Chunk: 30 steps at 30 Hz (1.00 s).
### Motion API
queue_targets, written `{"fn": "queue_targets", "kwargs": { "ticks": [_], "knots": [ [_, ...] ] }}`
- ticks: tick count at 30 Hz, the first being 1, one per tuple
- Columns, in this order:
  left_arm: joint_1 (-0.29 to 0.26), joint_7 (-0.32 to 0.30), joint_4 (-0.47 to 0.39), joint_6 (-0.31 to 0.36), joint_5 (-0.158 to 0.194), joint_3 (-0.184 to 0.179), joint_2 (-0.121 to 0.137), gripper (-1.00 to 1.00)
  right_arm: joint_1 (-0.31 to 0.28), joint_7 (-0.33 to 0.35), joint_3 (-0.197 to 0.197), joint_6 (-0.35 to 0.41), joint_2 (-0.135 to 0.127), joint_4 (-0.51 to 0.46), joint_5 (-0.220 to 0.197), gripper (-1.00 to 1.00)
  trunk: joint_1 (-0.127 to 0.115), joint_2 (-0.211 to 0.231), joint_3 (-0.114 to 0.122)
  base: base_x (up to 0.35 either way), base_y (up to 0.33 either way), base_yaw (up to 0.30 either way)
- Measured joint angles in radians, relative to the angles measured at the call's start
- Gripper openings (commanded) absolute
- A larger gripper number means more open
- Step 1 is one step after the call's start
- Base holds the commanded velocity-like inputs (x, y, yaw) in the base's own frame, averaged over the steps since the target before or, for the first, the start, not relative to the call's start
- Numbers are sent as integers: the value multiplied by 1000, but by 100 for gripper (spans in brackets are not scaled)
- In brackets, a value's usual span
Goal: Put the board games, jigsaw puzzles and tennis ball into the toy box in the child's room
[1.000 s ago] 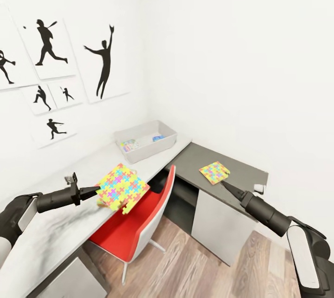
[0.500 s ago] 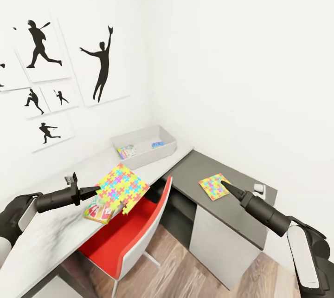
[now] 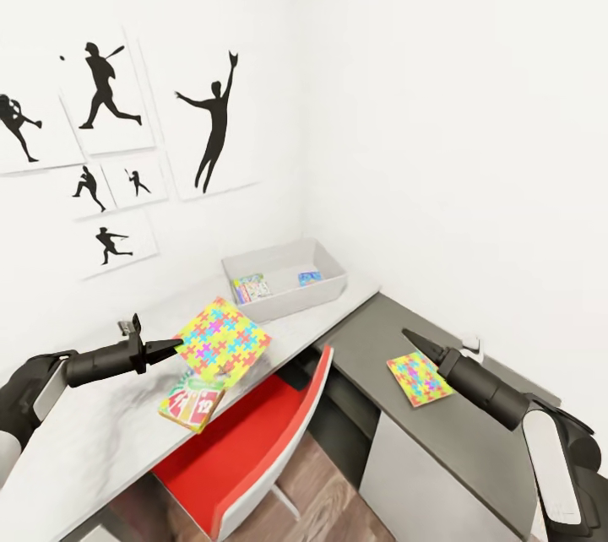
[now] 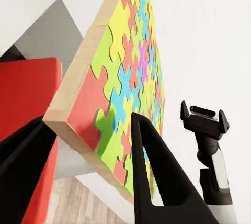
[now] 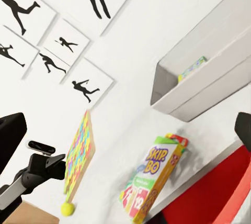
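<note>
My left gripper (image 3: 173, 346) is shut on the edge of a jigsaw puzzle (image 3: 221, 341), which hangs tilted above the pale table (image 3: 93, 432). In the left wrist view the fingers (image 4: 157, 177) clamp the puzzle's wooden edge (image 4: 78, 93). A Skip-Bo board game (image 3: 192, 403) lies on the table just below it. The tennis ball (image 5: 66, 209) rests under the held puzzle. The grey toy box (image 3: 333, 284) stands at the table's far end with two board games (image 3: 252, 287) inside. A second jigsaw puzzle (image 3: 420, 378) lies on the dark top, just below my open right gripper (image 3: 414, 339).
A red chair (image 3: 270, 432) is pushed under the table between the two arms. The dark grey top (image 3: 481, 441) joins the table in an L at the right. A small white camera (image 3: 473, 345) sits on my right wrist. Silhouette posters hang on the left wall.
The whole view has shifted, so the camera moved. Both arms hold their places in the picture. The Skip-Bo box has come into sight below the held puzzle.
</note>
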Motion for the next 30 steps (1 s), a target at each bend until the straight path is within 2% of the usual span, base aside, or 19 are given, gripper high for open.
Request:
{"fn": "queue_targets", "kwargs": {
  "ticks": [16,30],
  "knots": [
    [1,0,0,0,0,2,1,-100,2,2,-1,-1,0,-2,-1,100,0,0,18,148,-72,205],
    [1,0,0,0,0,2,1,-100,2,3,-2,0,0,-3,-3,100,0,0,28,200,-1,13]
  ]
}}
